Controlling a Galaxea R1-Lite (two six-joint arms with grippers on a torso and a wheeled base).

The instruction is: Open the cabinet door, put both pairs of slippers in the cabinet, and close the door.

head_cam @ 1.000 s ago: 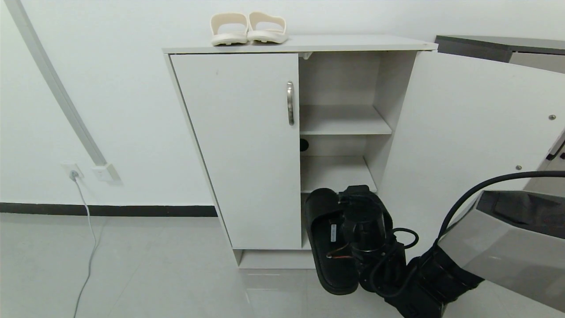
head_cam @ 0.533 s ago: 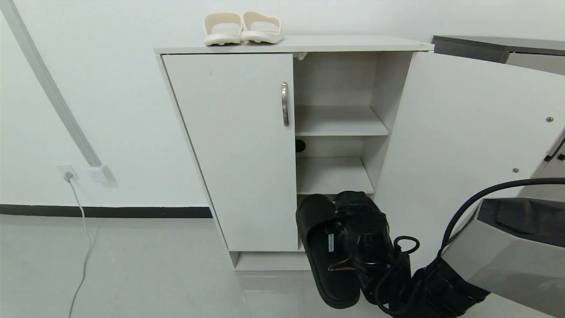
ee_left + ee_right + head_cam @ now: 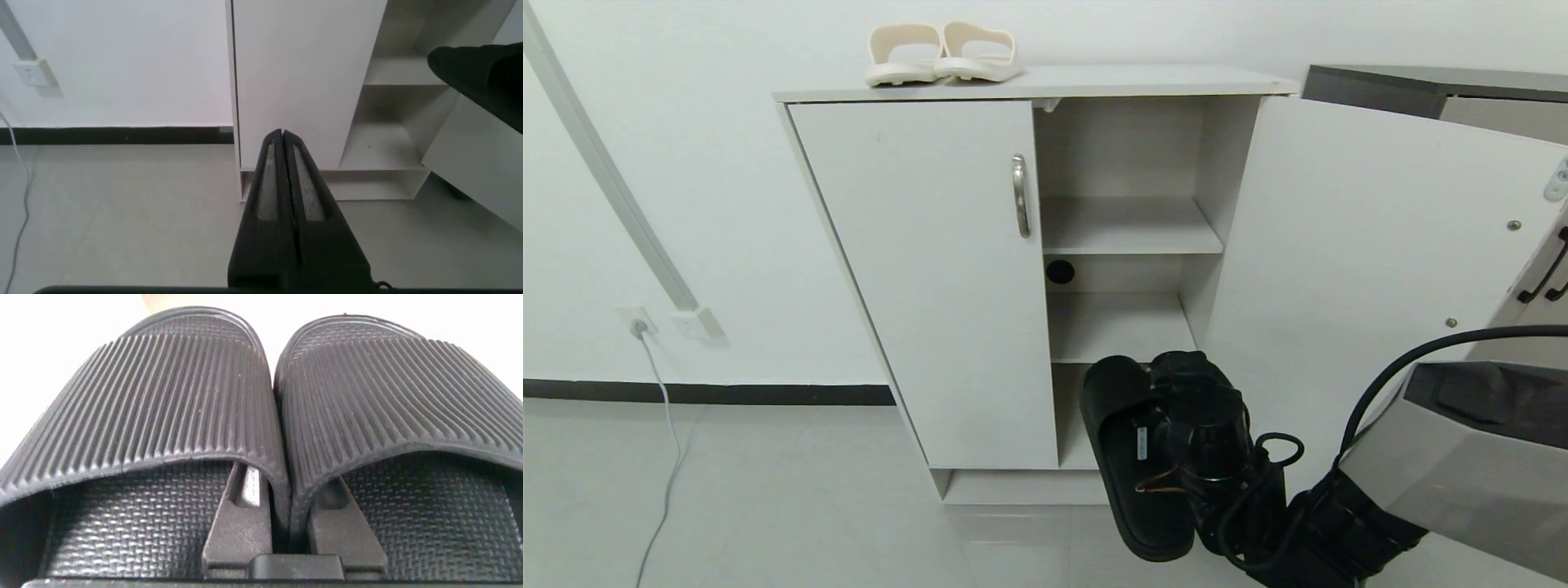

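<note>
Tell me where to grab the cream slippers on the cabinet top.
Pinch the two inner strap sides together where the cream slippers touch, coming from the front, level with the cabinet top. They sit side by side, strap openings facing out, which probably leaves room to reach under each strap.

Cabinet (image 3: 931, 286) stands on tiled floor (image 3: 768, 514); cream slippers (image 3: 943, 61) side by side on its top

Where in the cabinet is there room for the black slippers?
The top shelf and the middle shelf, between the shut door and the open door, are bare. The cabinet top is bare right of the cream slippers. The bottom opening is crowded: the black slippers in the right tool hang in front of it.
</note>
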